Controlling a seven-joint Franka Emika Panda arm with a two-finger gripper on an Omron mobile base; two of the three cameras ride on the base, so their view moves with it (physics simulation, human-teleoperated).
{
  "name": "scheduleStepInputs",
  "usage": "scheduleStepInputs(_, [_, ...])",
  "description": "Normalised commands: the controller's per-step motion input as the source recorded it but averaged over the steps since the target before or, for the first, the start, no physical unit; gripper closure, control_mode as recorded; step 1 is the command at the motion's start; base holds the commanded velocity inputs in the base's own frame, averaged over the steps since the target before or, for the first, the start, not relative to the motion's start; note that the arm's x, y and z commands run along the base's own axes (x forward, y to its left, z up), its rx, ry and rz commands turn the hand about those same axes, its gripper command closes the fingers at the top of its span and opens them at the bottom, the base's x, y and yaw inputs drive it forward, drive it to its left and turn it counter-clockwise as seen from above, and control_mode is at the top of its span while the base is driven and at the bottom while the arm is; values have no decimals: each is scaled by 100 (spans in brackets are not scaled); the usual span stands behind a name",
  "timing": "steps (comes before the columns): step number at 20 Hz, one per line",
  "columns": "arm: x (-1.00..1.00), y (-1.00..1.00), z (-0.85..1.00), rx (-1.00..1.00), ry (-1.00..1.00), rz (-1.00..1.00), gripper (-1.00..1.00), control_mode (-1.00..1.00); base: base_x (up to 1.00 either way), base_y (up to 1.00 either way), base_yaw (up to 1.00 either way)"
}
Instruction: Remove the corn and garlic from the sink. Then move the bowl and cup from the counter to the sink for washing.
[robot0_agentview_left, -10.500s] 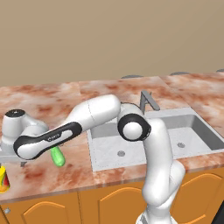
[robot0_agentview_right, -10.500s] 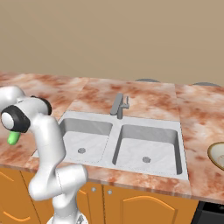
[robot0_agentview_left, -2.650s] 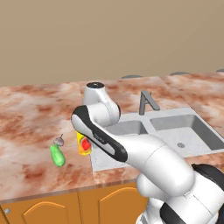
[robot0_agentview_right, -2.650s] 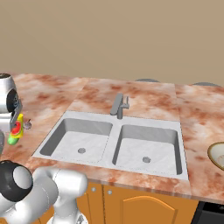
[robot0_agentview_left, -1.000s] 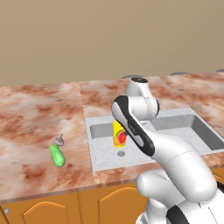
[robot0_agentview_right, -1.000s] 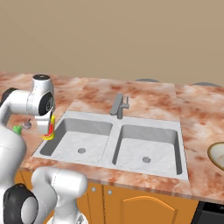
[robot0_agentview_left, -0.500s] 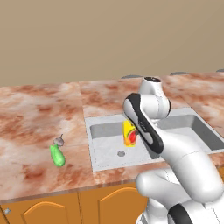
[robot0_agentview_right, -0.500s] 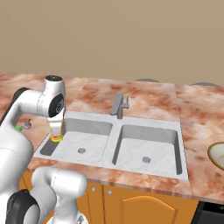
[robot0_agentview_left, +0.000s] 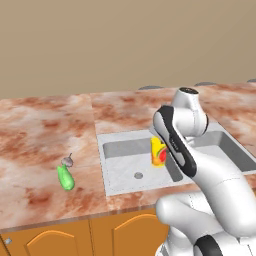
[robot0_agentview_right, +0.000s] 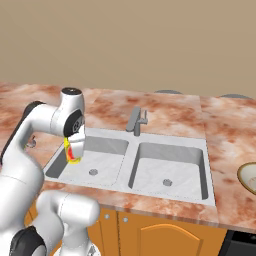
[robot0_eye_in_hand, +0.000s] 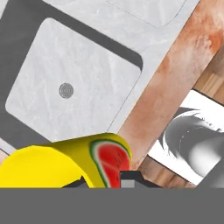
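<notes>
Corn (robot0_agentview_left: 65, 178) and garlic (robot0_agentview_left: 68, 161) lie on the counter (robot0_agentview_left: 45, 130) to the left, out of the sink (robot0_agentview_left: 120, 165). Right of them, the gripper (robot0_agentview_right: 74, 150) is clamped on the cup (robot0_agentview_left: 158, 152), which hangs above the left basin, its drain (robot0_eye_in_hand: 66, 90) off to one side. Its yellow wall carries a red-and-green watermelon mark. Far right, the bowl (robot0_agentview_right: 248, 177) waits on the counter.
</notes>
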Motion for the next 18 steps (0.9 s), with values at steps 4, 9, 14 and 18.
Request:
scheduleStepInputs(4, [-11,-39,0,-3,-8,9,100,-100,0,0,0])
scheduleStepInputs(9, [-10,-41,0,-4,-3,9,100,-100,0,0,0])
scheduleStepInputs(14, [-4,-45,0,-4,0,10,100,-100,0,0,0])
scheduleStepInputs(18, [-4,-46,0,-5,0,9,100,-100,0,0,0])
